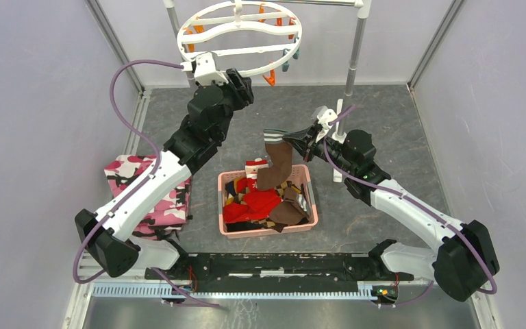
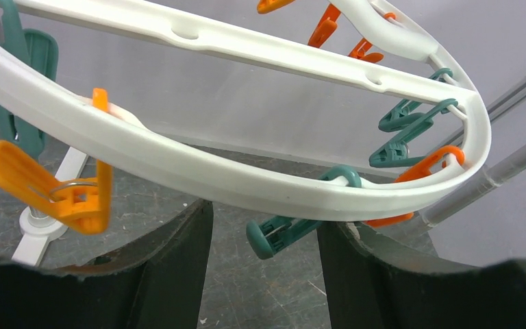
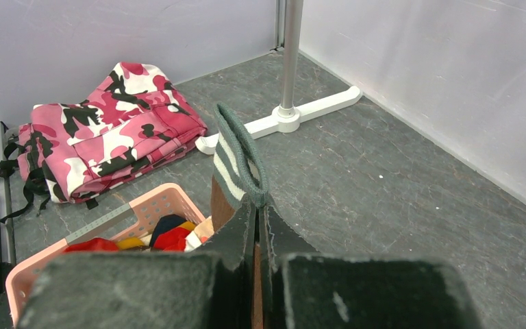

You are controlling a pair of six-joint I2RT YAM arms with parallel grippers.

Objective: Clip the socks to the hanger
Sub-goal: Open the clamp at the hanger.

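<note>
Hanger: the white ring (image 2: 178, 166) hangs high at the back of the table, with orange and teal clips dangling around its rim.
Left gripper: it (image 2: 266, 221) is raised to the near rim of the hanger, with its tips just under that rim. The fingers stand well apart and hold nothing.
Teal clip: it (image 2: 282, 229) hangs from the rim, in the gap between the left fingers. I cannot tell whether it touches either one.
Orange clip: it (image 2: 61, 192) dangles from the rim further to the left, outside the fingers.
Right gripper: it (image 3: 257, 209) sits over the middle of the table, beyond the basket's far right corner. The fingers are pressed tight together on the sock's cuff.
Brown sock: it (image 1: 278, 163) is held by its grey-and-white striped cuff and hangs down, with its lower end in the basket.
Basket: the pink basket (image 1: 268, 232) stands at the centre of the table, holding red, brown and patterned fabric.
Camouflage garment: it (image 1: 147, 192) is pink and folded, and lies left of the basket.
Rack: the metal pole (image 1: 356, 55) stands at the back right, on a white foot.
</note>
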